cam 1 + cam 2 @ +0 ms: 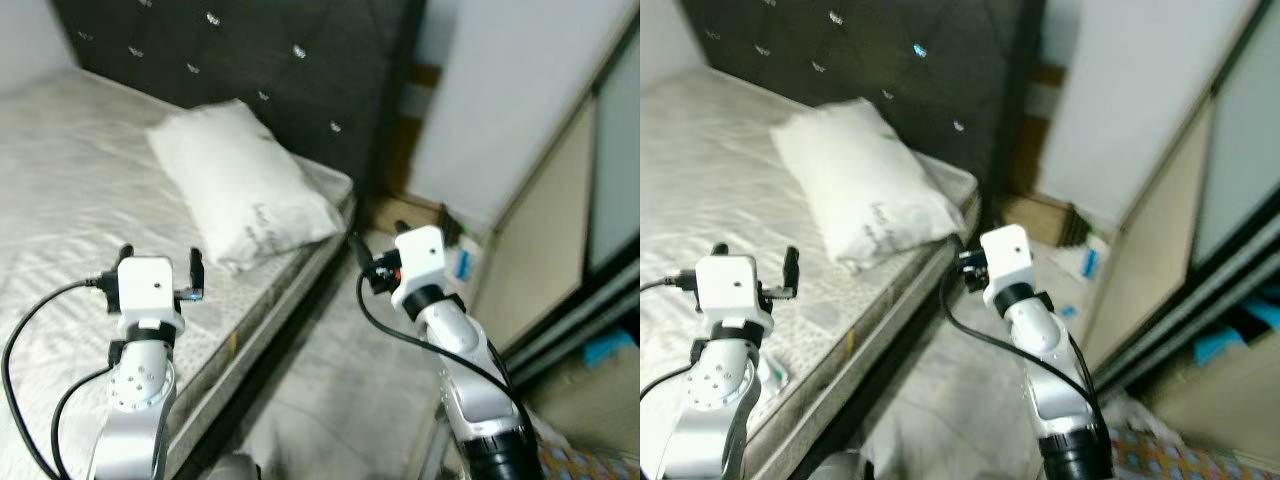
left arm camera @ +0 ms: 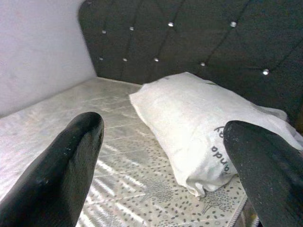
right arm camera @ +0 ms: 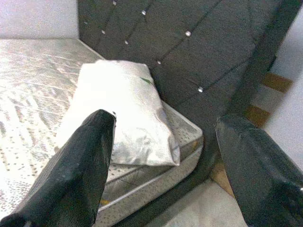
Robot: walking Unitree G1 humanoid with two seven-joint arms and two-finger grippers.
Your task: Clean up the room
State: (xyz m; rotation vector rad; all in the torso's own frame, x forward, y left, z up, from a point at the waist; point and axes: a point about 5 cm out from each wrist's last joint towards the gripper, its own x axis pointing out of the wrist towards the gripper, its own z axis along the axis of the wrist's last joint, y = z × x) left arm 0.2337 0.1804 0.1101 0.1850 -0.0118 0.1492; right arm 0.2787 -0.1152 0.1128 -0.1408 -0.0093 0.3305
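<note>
A white pillow (image 1: pixel 245 185) lies at the near corner of the bare mattress (image 1: pixel 60 170), against the dark tufted headboard (image 1: pixel 280 60). My left gripper (image 1: pixel 161 256) is held over the mattress edge, short of the pillow, open with nothing between its fingers (image 2: pixel 61 175). The left wrist view looks past them at the pillow (image 2: pixel 199 123). My right gripper (image 1: pixel 377 240) hangs over the floor beside the bed, also open and holding nothing. Its wrist view shows the pillow (image 3: pixel 123 109) and the mattress corner between the two fingers (image 3: pixel 71 175).
A narrow strip of floor (image 1: pixel 340 380) runs between the bed and a sliding wardrobe door (image 1: pixel 560 230). A cardboard box (image 1: pixel 400 212) and a small blue-and-white item (image 1: pixel 463 264) sit at its far end. Patterned cloth (image 1: pixel 590 465) lies at the lower right.
</note>
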